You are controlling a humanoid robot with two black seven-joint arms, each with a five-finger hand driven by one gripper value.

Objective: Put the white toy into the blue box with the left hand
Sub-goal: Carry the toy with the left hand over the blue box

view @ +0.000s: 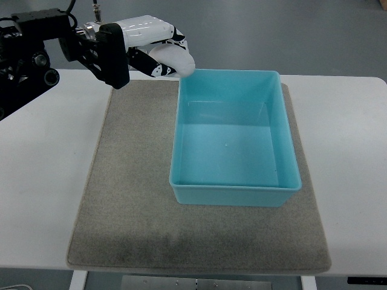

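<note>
Hand [158, 51] coming in from the left, gripping white toy [175, 61], hovering just at the far-left corner of blue box [233, 190]; toy's long axis slanting down-right toward the opening, needing a short carry rightward.

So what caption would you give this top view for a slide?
Left hand holds the white toy over the far left corner of the empty blue box on a grey mat.
</note>
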